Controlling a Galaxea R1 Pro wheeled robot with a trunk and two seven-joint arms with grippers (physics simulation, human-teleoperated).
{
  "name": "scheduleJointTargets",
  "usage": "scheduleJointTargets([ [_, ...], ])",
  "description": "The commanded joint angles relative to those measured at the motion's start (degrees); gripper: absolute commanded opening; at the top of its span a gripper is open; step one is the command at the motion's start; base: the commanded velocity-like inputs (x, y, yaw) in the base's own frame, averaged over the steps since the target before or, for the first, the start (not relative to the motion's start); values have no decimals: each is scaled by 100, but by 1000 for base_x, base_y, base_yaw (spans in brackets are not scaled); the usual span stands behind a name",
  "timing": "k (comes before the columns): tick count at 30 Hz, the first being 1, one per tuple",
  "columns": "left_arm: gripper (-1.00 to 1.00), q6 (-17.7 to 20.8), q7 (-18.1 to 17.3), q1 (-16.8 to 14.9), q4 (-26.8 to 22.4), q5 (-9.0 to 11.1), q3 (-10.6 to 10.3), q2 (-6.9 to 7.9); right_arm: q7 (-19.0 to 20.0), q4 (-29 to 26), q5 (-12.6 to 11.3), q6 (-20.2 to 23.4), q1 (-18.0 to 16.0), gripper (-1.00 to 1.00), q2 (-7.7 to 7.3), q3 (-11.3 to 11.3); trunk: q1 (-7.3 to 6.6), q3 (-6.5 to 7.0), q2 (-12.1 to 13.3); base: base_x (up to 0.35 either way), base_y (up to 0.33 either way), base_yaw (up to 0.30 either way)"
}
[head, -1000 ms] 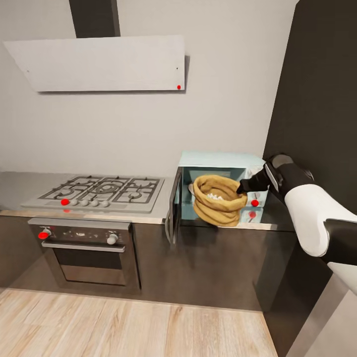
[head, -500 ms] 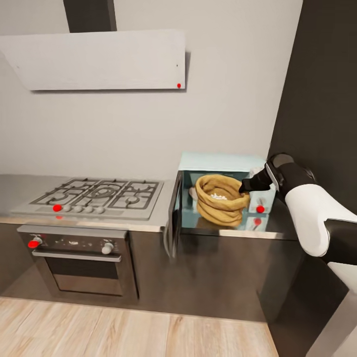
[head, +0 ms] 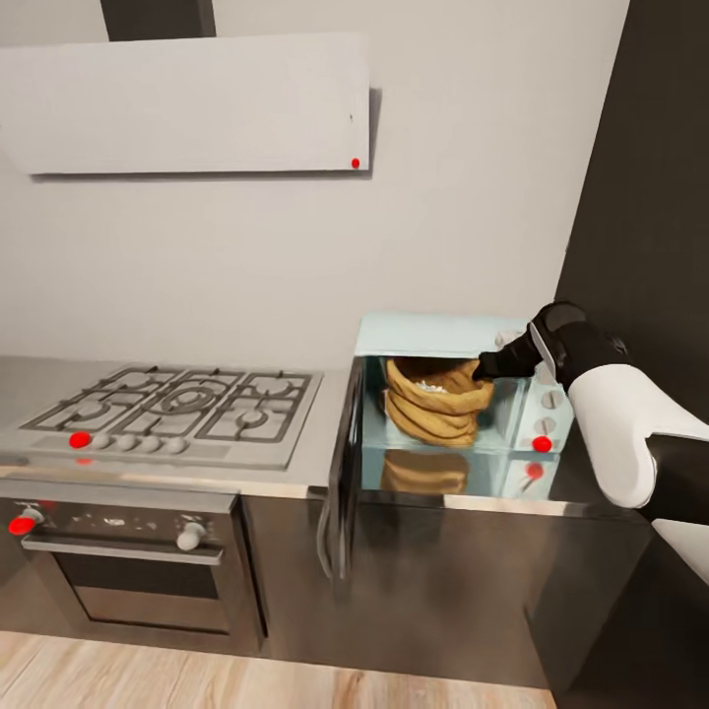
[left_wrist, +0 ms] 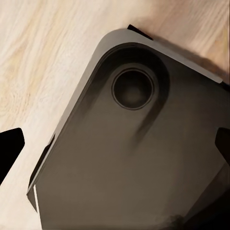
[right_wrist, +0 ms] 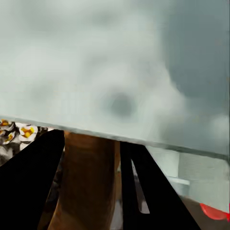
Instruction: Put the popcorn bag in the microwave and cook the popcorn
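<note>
A: Head view first. Where is the bag?

B: The bag (head: 433,402) sits upright inside the microwave (head: 448,399), which stands on the counter (head: 473,504) with its door (head: 345,463) swung open toward the hob (head: 167,414). Pale popcorn (head: 430,389) is visible through the bag's mouth. A reflection of the bag shows on the glossy surface below it.

A: Right claw?

B: The right claw (head: 489,367) reaches into the cavity and is clamped on the bag's rolled rim at the side nearest the knob panel (head: 540,409). From the head, the fingers read only as a dark wedge.

A: Does the wrist camera add anything?

B: Yes. The right wrist view shows two black fingers (right_wrist: 31,182) pinching a fold of tan sackcloth (right_wrist: 86,184) between them, under a pale, blurred surface. A red dot (right_wrist: 214,212) sits at the edge of that frame, and kernels (right_wrist: 17,134) at the other.

A: Left claw?

B: In the left wrist view, the two black fingertips (left_wrist: 9,148) sit at opposite edges of the frame, set wide apart with nothing between them. Beyond lie the robot's dark base (left_wrist: 129,158) and the wood floor (left_wrist: 48,52).
</note>
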Motion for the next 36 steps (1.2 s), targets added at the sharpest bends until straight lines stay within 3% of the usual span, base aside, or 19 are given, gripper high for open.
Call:
scheduleJointTargets([
  [1, 100, -9, 18, -3, -3, 7, -11, -1, 46, -11, 366, 0, 25, -100, 0, -14, 4, -8, 0, 286, 0, 0],
  [10, 100, -9, 24, -3, -4, 8, -2, -1, 46, 48, 366, 0, 25, -100, -21, -13, 4, -8, 0, 42, 0, 0],
  [11, 100, -9, 21, -3, -2, 9, -2, -1, 46, 50, 366, 0, 25, 100, -22, -9, 4, -8, 0, 0, 0, 0],
  [23, 100, -18, 18, -3, -8, 2, 5, -17, 46, 38, 374, 0, 25, 100, -36, -2, 4, -8, 0, -74, 0, 0],
  [28, 100, -18, 20, -3, -8, 2, -10, -19, 87, -278, 346, 0, 25, 100, -29, -24, 4, -8, 0, -155, 0, 0],
  [32, 100, -18, 18, -3, -8, 2, -11, -18, 105, -704, 324, 0, 25, 100, -39, -577, 4, -8, 0, -2, 0, 0],
  [36, 100, -18, 18, -3, -8, 2, -5, -39, 141, -939, 323, 0, 25, 100, -41, -688, 4, -8, 0, -65, 0, 0],
])
